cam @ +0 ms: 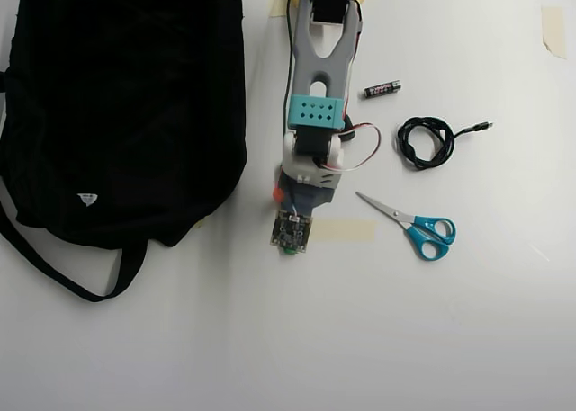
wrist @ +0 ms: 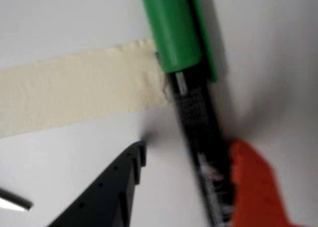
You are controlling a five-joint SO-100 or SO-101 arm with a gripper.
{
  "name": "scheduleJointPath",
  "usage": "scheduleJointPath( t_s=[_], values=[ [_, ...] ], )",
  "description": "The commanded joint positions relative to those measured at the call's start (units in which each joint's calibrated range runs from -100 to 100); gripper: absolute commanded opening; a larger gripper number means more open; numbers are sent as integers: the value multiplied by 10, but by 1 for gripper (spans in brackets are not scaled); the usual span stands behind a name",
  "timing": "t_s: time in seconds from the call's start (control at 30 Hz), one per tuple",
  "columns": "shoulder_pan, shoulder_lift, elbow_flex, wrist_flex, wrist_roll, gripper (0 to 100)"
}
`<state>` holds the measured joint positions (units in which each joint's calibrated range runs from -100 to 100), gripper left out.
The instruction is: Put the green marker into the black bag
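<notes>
Hand [wrist: 186,167] open around the green marker [wrist: 191,88] lying on the table [wrist: 74,177], black finger one side, orange the other, we should close squarely mid-barrel before swinging toward the black bag [cam: 117,105] alongside.

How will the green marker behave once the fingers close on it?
The green marker looks rigid, so it probably won't flex. Its round, glossy barrel may roll or slip between the black finger and orange finger of the gripper. Being slim, it's likely light.
</notes>
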<state>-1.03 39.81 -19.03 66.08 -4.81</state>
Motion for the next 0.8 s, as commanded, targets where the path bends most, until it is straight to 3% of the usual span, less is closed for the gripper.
scheduleJointPath(
  t_s=[0.0,0.23,0.4,0.77],
  values=[
    [-12,-2,-6,-5,-1,13],
    [-13,-2,-6,-5,-1,12],
    [-13,-2,-7,-6,-1,2],
    [-13,-2,-7,-6,-1,2]
  ],
)
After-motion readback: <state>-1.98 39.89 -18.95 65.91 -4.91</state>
